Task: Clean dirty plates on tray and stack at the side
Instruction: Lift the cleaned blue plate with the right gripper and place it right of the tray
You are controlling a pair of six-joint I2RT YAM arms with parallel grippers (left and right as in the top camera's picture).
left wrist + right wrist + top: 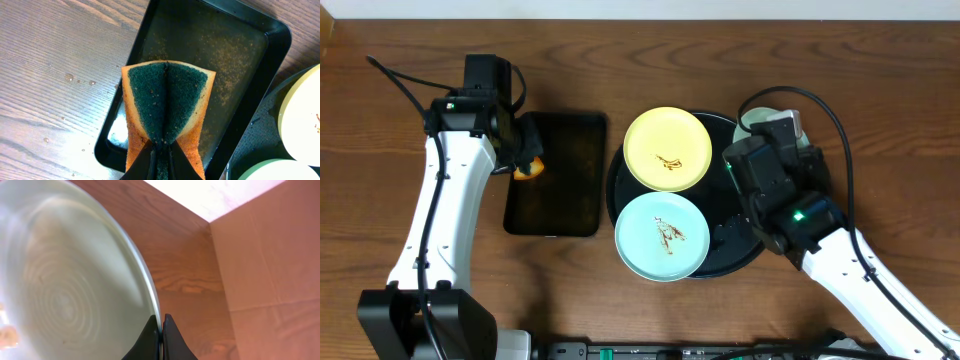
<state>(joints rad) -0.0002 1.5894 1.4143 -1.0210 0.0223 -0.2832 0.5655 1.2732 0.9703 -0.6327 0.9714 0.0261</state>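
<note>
A pale yellow plate [667, 149] and a mint-blue plate [662, 236], both with brown smears, lie on the round black tray [730, 255]. My right gripper [161, 330] is shut on the rim of a second mint-blue plate [65, 280], held tilted on edge; overhead it shows partly behind the arm [756, 120]. My left gripper [160, 160] is shut on a folded orange sponge with a green scouring face [167, 102], held over the left edge of the rectangular black tray [250, 60]; it also shows overhead [528, 168].
The rectangular black tray [558, 172] lies left of the round tray and looks wet and speckled. Water drops [70, 77] dot the wood tabletop [880, 80]. Cables run beside both arms.
</note>
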